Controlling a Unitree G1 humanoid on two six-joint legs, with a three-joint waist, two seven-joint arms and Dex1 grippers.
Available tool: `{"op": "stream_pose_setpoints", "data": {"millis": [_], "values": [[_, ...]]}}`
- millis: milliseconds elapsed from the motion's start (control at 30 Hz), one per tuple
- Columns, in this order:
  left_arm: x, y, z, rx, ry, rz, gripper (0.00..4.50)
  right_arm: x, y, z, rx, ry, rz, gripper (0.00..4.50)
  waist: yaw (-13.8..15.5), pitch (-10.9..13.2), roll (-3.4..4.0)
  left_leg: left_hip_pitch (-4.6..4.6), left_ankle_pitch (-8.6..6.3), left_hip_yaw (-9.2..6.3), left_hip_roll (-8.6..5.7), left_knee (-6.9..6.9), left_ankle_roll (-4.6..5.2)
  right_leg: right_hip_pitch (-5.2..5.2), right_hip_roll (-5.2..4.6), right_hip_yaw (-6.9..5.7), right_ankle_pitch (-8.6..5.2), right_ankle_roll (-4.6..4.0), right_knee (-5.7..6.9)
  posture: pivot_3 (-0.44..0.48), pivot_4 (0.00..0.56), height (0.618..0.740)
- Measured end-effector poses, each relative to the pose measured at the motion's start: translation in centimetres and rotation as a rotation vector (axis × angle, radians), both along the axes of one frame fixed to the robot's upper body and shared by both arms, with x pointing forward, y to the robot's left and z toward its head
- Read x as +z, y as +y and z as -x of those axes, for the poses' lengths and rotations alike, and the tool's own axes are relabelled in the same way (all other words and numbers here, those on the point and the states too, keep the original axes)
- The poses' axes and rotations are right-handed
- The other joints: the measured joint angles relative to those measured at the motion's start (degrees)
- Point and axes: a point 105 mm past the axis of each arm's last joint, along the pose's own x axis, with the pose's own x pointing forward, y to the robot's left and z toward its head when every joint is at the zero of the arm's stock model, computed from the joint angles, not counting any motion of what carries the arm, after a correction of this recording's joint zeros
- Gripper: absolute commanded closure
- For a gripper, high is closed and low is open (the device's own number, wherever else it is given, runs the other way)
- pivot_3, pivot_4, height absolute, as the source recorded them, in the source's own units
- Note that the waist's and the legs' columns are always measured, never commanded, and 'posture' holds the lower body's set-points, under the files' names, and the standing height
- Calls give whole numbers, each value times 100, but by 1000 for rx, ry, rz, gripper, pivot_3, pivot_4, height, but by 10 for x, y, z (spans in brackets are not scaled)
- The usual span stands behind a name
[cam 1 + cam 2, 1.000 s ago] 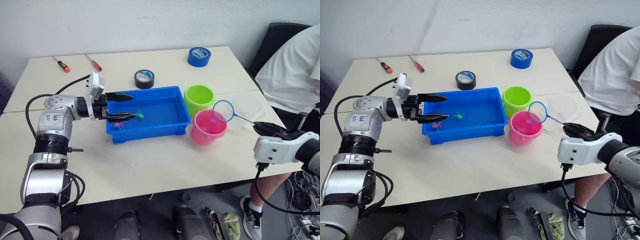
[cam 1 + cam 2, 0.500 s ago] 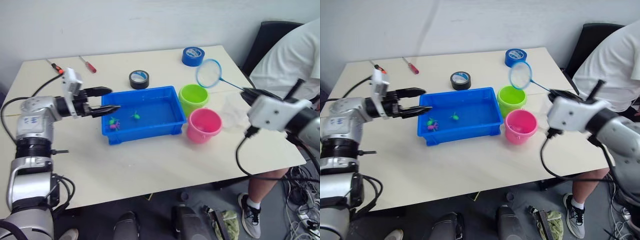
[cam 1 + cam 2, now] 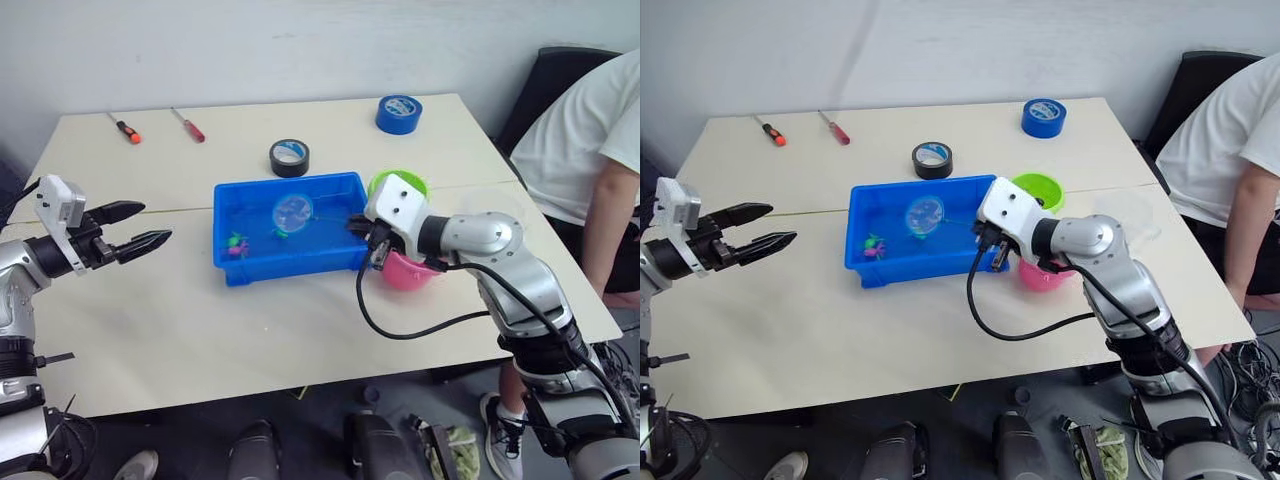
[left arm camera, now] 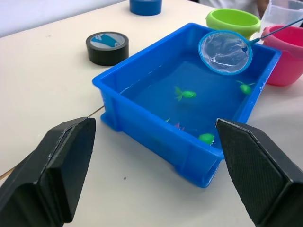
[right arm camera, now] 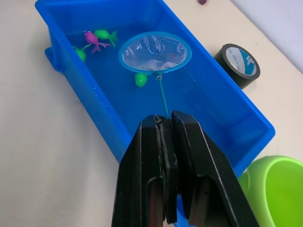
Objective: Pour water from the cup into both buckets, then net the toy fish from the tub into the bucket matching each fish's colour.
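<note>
- The right gripper (image 5: 165, 156) is clamped on the thin handle of the net (image 5: 155, 52), and the hoop hangs over the middle of the tub (image 3: 236, 272), mesh facing down toward the water.
- The handle's long axis runs from the gripper at the tub's right end, near frame centre, leftward to the hoop.
- In the right wrist view a green fish (image 5: 140, 79) lies just under the hoop's near rim; a magenta fish (image 5: 92, 39) and another green fish (image 5: 108, 34) sit farther along the same line, in the tub's far corner.
- The next scoop likely needs only a dip and a short pull toward the gripper.
- The green bucket (image 3: 410, 178) and pink bucket (image 3: 405, 272) stand right of the tub, beside the right arm.
- The left gripper (image 3: 132, 227) hovers at frame left with fingers apart, well away from the tub, holding nothing.
</note>
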Motion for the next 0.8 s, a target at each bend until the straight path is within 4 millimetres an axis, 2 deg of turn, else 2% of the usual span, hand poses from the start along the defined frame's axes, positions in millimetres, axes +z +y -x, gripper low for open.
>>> {"op": "stream_pose_setpoints", "data": {"millis": [133,200,400,500,800], "values": [[2,-8,3,-11,-9,-3,83,-22,27,-7,46,32,38,4500,-17,0,0,-4,4,-2,2,-7,-8,-10,2,-1,-2,-3,5,0,150,731],[2,-9,4,-4,-10,-2,83,-29,31,-9,48,40,53,4500,-22,0,0,-5,6,1,1,-6,-13,-9,1,0,-1,-3,2,0,150,731],[3,-10,9,10,-10,-3,83,-25,56,-13,93,10,49,4500,-111,0,0,-4,4,-2,2,-10,-15,-9,1,-2,-2,-3,2,0,150,731],[0,-10,10,13,0,5,83,-32,60,-13,104,11,69,4500,-132,0,0,-5,4,-1,2,-10,-16,-9,0,-1,-2,-3,1,0,150,731],[3,-8,17,38,-8,9,83,-39,53,-29,69,-46,163,4500,-148,0,0,-5,2,-1,3,-12,-17,-10,0,-1,-2,-4,-1,0,150,731]]}}
